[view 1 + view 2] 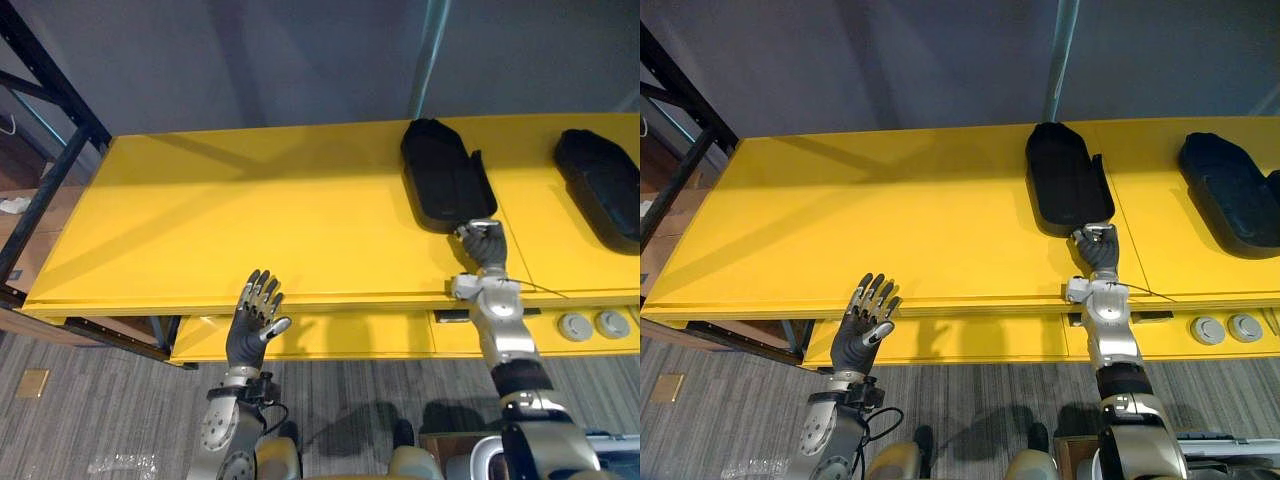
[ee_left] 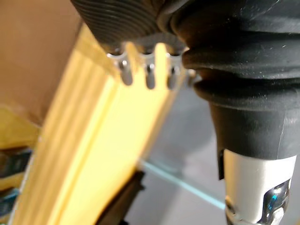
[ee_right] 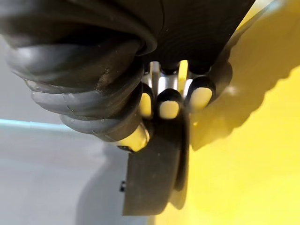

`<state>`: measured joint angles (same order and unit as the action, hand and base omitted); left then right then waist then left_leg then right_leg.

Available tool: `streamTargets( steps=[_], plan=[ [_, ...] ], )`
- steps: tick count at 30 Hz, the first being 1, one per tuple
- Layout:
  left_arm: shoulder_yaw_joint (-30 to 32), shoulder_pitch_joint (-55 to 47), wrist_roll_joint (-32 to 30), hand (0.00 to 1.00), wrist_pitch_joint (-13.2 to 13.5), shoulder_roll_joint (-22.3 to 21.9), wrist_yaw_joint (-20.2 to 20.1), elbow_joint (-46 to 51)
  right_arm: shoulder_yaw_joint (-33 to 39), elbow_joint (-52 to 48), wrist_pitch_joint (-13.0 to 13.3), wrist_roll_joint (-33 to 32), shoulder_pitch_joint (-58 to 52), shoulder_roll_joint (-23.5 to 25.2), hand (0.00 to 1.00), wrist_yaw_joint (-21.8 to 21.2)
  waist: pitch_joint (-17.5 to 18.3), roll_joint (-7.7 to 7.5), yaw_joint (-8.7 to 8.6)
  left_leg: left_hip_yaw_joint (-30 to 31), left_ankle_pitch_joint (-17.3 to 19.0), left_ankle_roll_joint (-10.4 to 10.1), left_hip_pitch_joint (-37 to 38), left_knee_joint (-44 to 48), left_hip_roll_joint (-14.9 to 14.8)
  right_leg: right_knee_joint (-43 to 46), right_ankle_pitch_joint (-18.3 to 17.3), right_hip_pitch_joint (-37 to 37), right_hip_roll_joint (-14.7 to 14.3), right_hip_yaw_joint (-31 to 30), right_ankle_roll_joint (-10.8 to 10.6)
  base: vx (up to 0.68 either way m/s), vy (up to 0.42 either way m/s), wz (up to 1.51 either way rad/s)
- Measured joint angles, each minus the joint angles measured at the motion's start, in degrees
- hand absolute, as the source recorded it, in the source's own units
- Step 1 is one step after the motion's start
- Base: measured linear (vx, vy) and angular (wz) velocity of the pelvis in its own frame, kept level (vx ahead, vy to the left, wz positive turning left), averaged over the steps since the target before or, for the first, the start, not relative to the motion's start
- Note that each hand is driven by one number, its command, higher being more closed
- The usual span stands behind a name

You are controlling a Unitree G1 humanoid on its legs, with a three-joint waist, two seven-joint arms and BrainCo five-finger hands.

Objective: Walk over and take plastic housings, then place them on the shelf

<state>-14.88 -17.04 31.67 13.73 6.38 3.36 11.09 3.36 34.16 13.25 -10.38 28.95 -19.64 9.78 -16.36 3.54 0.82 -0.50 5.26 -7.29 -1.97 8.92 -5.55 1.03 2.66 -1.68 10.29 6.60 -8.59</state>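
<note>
So, the big thing here is the yellow worktop (image 1: 250,220), which runs the whole width of the scene, with a black metal rack (image 1: 50,170) off its left end. Two plastic housings lie on its right half. The black housing (image 1: 445,175) that matters lies with its long axis running near to far and its far end leaning a bit left. The second housing (image 1: 600,185) lies well apart at the far right edge, with nothing touching it.

The right hand (image 1: 484,243) is right at the near tip of the black housing, so the whole length stretches away from the hand towards the far side. In the right wrist view its fingers (image 3: 168,105) are curled over the housing's (image 3: 152,173) edge with the thumb tucked against it, so I'd call that clamped on. The housing looks like it's flat on the worktop, about to be let go.

The left hand (image 1: 252,325) is way over on the left, just in front of the near edge, with its fingers spread and holding nothing.

My guess is that the right hand will open next and leave the housing where it lies.
</note>
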Motion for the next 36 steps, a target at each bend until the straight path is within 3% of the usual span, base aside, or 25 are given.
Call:
streamTargets(
  steps=[4, 6, 12, 13, 15, 19, 20, 22, 25, 31, 33, 35, 36],
  plan=[
    [-0.28, -0.14, 0.03, 0.00, 0.10, 0.02, -0.04, -1.13, -0.12, -0.59, 0.40, 0.42, 0.16, 0.03, 1.00, 0.19, -0.14, -0.18, 0.11, -0.03, -1.27, -0.24, 0.49, -1.87, -0.37, 0.02, 0.02, 0.50, -0.28, 0.13, 0.02, 0.00, -0.023, 0.00],
    [-0.44, -0.39, 0.03, 0.00, 0.35, -0.06, -0.09, -1.09, -0.15, -5.89, 0.31, 0.60, -2.43, 0.85, 1.00, 0.78, -0.18, -0.24, 0.08, -0.15, -1.54, -0.41, 0.94, -2.61, -0.43, 0.02, 0.01, 0.56, -0.43, 0.04, 0.05, 0.02, -0.011, -0.02],
    [0.31, -2.50, -0.12, 0.00, 2.64, -0.25, 0.12, -0.35, -3.34, -37.76, 0.48, 5.67, -23.85, 8.74, 1.00, 4.03, -0.46, -0.93, -0.69, -2.43, -1.08, -0.70, 2.36, -3.59, -1.28, -0.77, 0.01, 0.69, -1.15, -1.83, 0.07, 0.04, -0.010, -0.17],
    [0.59, -2.54, -0.19, 0.00, 3.04, -0.33, 0.22, 0.09, -3.95, -42.31, 0.51, 5.97, -27.40, 10.15, 0.00, 4.08, -0.55, -1.30, -1.23, -3.14, -0.75, -0.77, 2.87, -3.58, -1.48, -0.90, 0.01, 0.63, -1.31, -2.39, 0.06, 0.02, 0.002, -0.27],
    [0.74, -2.02, -0.31, 0.00, 3.68, -0.61, 0.24, 0.15, -4.01, -47.27, 1.50, 6.75, -32.20, 12.06, 0.00, 4.81, -0.09, -2.10, -2.34, -3.66, -0.33, -0.84, 3.10, -3.40, -1.72, -1.29, 0.01, 0.49, -1.54, -2.83, 0.06, 0.01, 0.002, -0.24],
    [0.13, -0.43, -1.30, 0.00, 4.58, -1.17, 0.23, 0.25, -3.06, -51.71, 4.12, 8.19, -40.78, 15.18, 0.00, 10.21, 2.03, -4.36, -3.58, -6.60, 0.88, -1.03, 4.02, -3.10, -2.39, -2.44, 0.29, 0.85, -2.49, -5.48, 0.19, 0.03, 0.012, -0.35],
    [-0.15, 0.25, -1.39, 0.00, 4.59, -1.20, 0.22, 0.31, -1.92, -51.81, 4.44, 7.73, -43.09, 16.13, 0.00, 11.79, 2.94, -4.97, -4.61, -7.17, 1.28, -1.12, 4.03, -2.87, -2.64, -2.59, 0.32, 1.05, -2.74, -5.98, 0.21, 0.05, 0.002, -0.25],
    [-0.69, 1.01, -1.41, 0.00, 4.57, -1.31, 0.26, 0.44, -0.09, -51.81, 4.31, 7.78, -45.81, 17.14, 0.00, 14.31, 3.96, -5.32, -4.82, -9.03, 1.95, -1.29, 4.23, -2.22, -3.13, -2.58, 0.68, 1.83, -3.29, -8.04, 0.29, 0.07, 0.017, -0.48],
    [-2.43, 2.83, -1.41, 0.00, 4.51, -1.21, 0.29, 1.26, 5.14, -51.83, 3.77, 7.69, -50.06, 18.15, 0.00, 18.10, 4.50, -4.87, -6.92, -12.57, 3.06, -1.34, 6.53, -2.26, -3.29, -2.60, 0.91, 1.93, -3.63, -11.50, 0.07, 0.05, 0.036, -0.56],
    [-3.99, 4.84, -3.10, 0.00, 4.86, -1.17, 4.44, 1.39, 8.73, -51.86, 4.55, 4.02, -59.11, 19.87, 0.00, 16.53, 6.54, -2.57, -10.82, -18.39, 5.11, -1.14, 7.85, -1.76, -3.52, -3.94, 2.00, 3.60, -4.05, -17.29, -0.91, 0.00, 0.036, -0.51],
    [-3.98, 5.30, -3.30, 0.00, 4.95, -1.19, 6.65, 1.41, 8.62, -51.84, 4.69, 4.02, -59.86, 19.91, 0.00, 15.55, 6.66, -2.21, -11.13, -19.58, 6.33, -1.24, 7.67, 0.23, -3.73, -4.43, 2.64, 4.14, -4.71, -19.09, -0.87, -0.01, 0.016, -0.53],
    [-3.46, 5.66, -3.62, 0.00, 5.23, -1.43, 8.97, 1.55, 7.78, -51.79, 5.99, 3.76, -59.38, 19.58, 0.00, 14.02, 6.84, -2.26, -10.59, -15.78, 7.83, 0.14, 6.17, 4.09, -3.77, -4.48, 3.39, 5.44, -5.49, -22.16, -0.86, -0.03, 0.014, -0.80],
    [-2.57, 5.53, -3.92, 0.00, 5.29, -1.56, 10.39, 1.85, 6.22, -51.75, 7.07, 3.77, -57.65, 18.78, 0.00, 12.74, 6.83, -2.33, -9.55, -10.52, 9.28, 1.92, 4.43, 7.53, -3.21, -4.40, 3.73, 6.82, -5.94, -25.04, -0.96, -0.06, 0.035, -1.18]
  ],
)
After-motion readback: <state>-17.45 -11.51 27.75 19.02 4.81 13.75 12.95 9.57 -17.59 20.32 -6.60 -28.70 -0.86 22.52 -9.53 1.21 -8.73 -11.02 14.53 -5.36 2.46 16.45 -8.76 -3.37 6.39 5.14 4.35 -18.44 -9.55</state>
